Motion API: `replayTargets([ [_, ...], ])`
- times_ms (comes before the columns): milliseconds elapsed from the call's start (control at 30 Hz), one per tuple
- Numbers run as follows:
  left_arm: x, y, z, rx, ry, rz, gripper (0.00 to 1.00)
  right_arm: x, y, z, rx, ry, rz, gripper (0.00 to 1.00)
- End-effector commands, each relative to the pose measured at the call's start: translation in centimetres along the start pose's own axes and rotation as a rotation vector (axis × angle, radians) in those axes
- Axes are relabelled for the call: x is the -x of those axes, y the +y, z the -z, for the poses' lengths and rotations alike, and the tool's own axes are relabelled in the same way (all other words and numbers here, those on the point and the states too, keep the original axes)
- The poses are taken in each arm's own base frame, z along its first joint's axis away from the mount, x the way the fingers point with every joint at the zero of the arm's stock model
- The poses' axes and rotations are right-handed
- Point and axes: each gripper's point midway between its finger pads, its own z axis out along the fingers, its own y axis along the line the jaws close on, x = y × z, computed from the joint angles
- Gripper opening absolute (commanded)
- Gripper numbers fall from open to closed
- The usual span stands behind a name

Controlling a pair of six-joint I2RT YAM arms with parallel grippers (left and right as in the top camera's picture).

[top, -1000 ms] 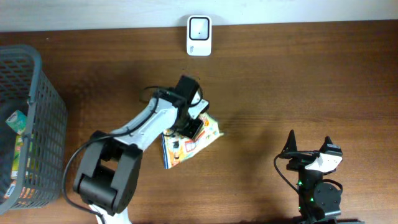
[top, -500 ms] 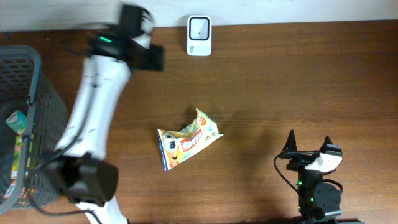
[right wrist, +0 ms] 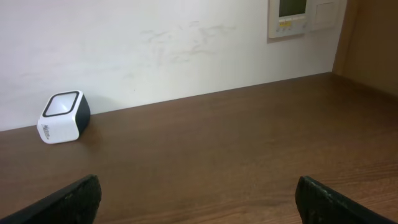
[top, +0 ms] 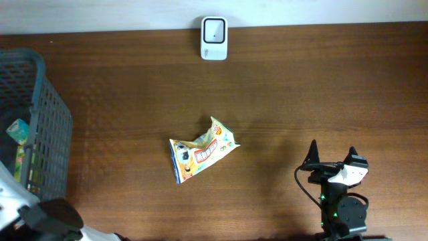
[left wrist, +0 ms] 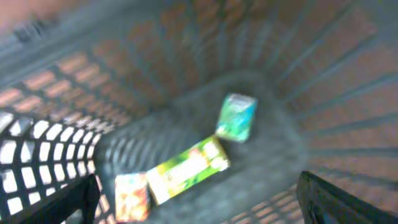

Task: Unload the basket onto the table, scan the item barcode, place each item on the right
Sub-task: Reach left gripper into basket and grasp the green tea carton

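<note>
The wooden counter [top: 321, 87] is no longer crossed by the left arm [top: 50, 215], which has swung over the grey basket [top: 40, 120] at the left edge. The left fingers [left wrist: 56, 202], a second ago shut over the snack packet [top: 202, 155], now stand wide above boxes [left wrist: 186, 171] in the basket. The packet lies loose mid-counter, well apart from the white scanner [top: 214, 39]. The right fingers [right wrist: 68, 196] stay wide.

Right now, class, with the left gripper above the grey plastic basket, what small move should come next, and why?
Probably lower the open left gripper toward the small green packet in the grey plastic basket: its jaws are empty, and that packet lies nearest the middle of the wrist view.
</note>
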Motion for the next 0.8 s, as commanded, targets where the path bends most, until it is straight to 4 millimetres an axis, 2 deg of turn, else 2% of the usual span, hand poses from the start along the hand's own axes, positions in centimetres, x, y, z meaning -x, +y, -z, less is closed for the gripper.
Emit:
replayTargets([
  [0,-3.7,0.8,-5.6,0.043,0.109,-0.067,0.99,-0.2,-0.2,0.0,-0.010,-0.001,0.006,0.99],
  [67,-6.2,1.0,-8.8,0.047,0.158,-0.163,0.99,-0.2,-0.2,0.0,-0.010,-0.001,0.006,0.99],
  [133,-8.5,0.4,-11.1,-0.027,0.203,-0.274,0.99,-0.2,-0.2,0.0,-0.010,-0.001,0.006,0.99],
  [167,-9.5,0.7,-12.1,-0.033,0.222,-0.312,0.99,-0.2,-0.2,0.0,-0.010,-0.001,0.006,0.99],
  [267,-10.3,2.3,-14.3,-0.026,0.217,-0.386,0.99,-0.2,-0.2,0.0,-0.010,-0.001,0.006,0.99],
  [333,-10.0,2.5,-15.3,-0.064,0.188,-0.456,0.99,-0.2,-0.2,0.0,-0.010,-0.001,0.006,0.99],
  [400,-10.5,1.4,-16.2,-0.184,0.180,-0.543,0.98,-0.2,-0.2,0.0,-0.010,-0.001,0.006,0.99],
  [467,-11.8,1.4,-17.5,-0.201,0.230,-0.599,0.96,-0.2,-0.2,0.0,-0.010,-0.001,0.006,0.99],
  [567,-13.1,1.4,-18.6,-0.205,0.277,-0.610,0.95,-0.2,-0.2,0.0,-0.009,-0.001,0.006,0.99],
  [767,-14.5,1.4,-19.9,-0.214,0.330,-0.642,0.98,-0.2,-0.2,0.0,-0.010,-0.001,0.006,0.99],
])
